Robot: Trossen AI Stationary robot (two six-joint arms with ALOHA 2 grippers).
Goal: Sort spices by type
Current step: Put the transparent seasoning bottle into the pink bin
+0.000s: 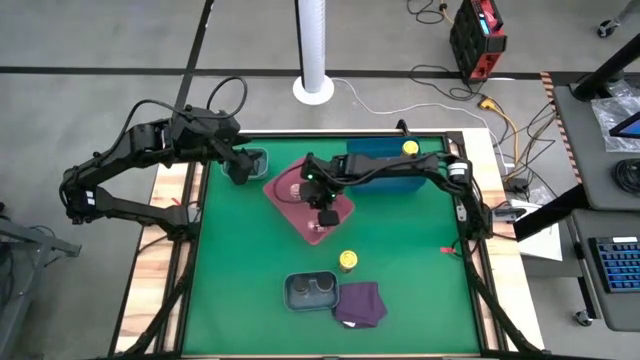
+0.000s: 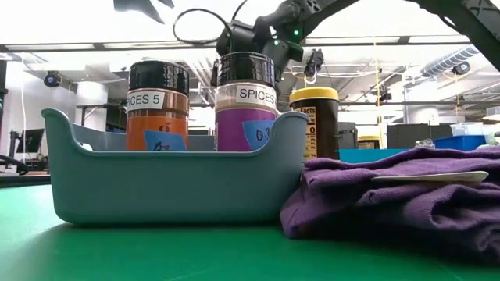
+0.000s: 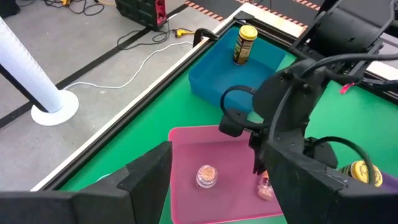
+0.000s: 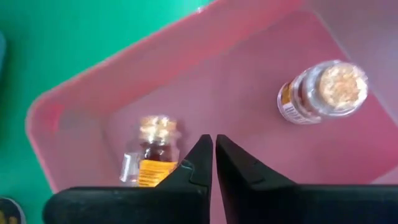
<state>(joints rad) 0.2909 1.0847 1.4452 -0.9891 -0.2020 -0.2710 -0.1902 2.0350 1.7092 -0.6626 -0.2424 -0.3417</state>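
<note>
High view shows the right pincer [image 1: 325, 214] above the pink tray [image 1: 342, 211] in the middle of the green surface [image 1: 420, 270]; its two fingers are pressed together and pinch nothing. Two cork-topped jars are in this tray, one [image 4: 153, 151] lying on its side just beside the fingertips and the other [image 4: 323, 92] standing apart from it. The left pincer [image 1: 240, 168] hangs over the teal tray [image 1: 259, 157] at the far left edge, with fingers spread. One yellow-lid jar [image 1: 410, 148] is in the blue tray [image 1: 385, 172], another [image 1: 347, 261] stands on the surface near the grey tray [image 1: 290, 292]. This grey tray holds two black-lid jars [image 2: 158, 105], one orange and one purple, beside the purple cloth [image 1: 361, 303].
</note>
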